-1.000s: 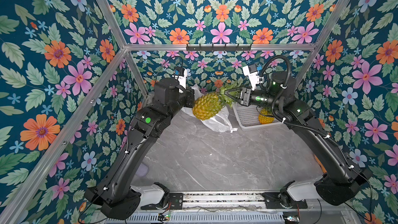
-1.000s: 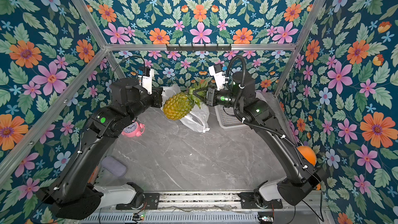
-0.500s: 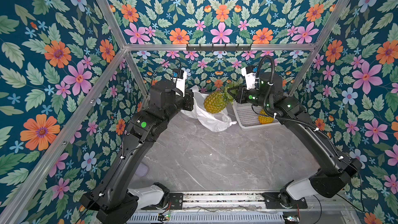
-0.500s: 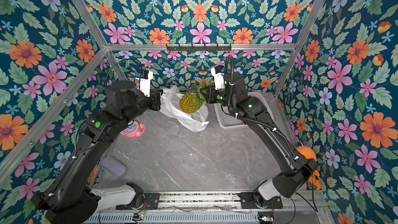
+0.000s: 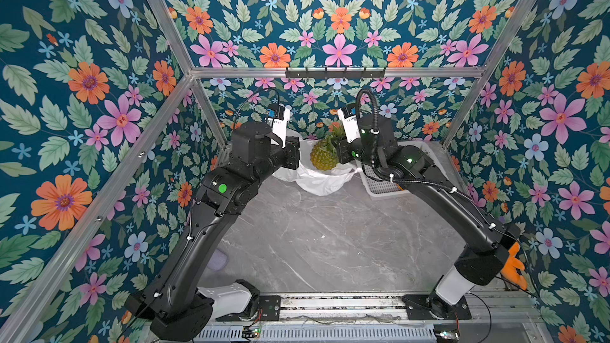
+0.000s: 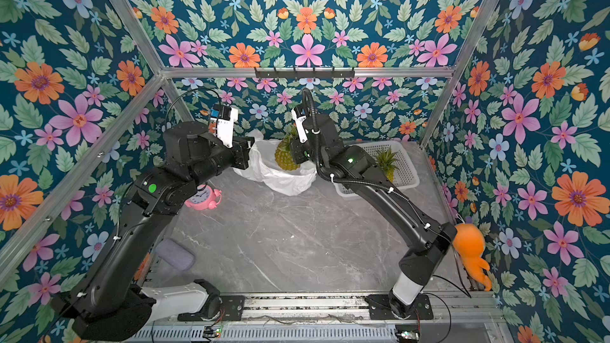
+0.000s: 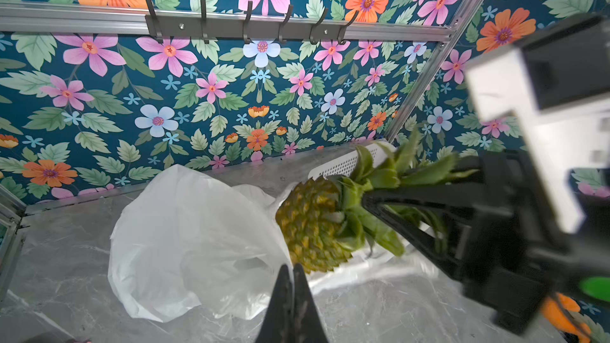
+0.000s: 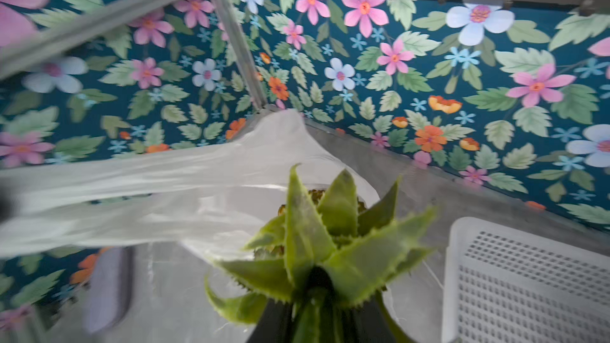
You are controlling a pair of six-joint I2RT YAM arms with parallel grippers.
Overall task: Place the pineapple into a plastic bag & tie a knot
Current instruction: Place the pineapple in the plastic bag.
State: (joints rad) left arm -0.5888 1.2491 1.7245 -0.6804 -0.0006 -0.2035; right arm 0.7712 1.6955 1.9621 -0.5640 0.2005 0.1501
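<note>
The pineapple (image 5: 322,159) (image 6: 286,160) hangs crown-up at the far back of the table, its lower part in the mouth of the white plastic bag (image 5: 317,183) (image 6: 284,182). My right gripper (image 5: 341,153) (image 8: 317,292) is shut on its green crown leaves (image 8: 310,232). My left gripper (image 7: 290,268) (image 6: 246,156) is shut on the plastic bag's rim (image 7: 280,252) just left of the fruit (image 7: 310,226). A strap of the bag (image 8: 148,176) stretches toward it. A knot is out of view.
A white perforated basket (image 6: 404,166) (image 5: 384,189) stands right of the bag with a second pineapple (image 6: 386,163) in it. A pink alarm clock (image 6: 203,197) and a grey pad (image 6: 175,254) lie on the left. An orange plush toy (image 6: 470,249) hangs at the right. Hooks (image 5: 335,72) line the back rail.
My right gripper has carried the pineapple back and down into the bag's mouth. My left gripper has stayed in place, keeping hold of the bag's rim.
</note>
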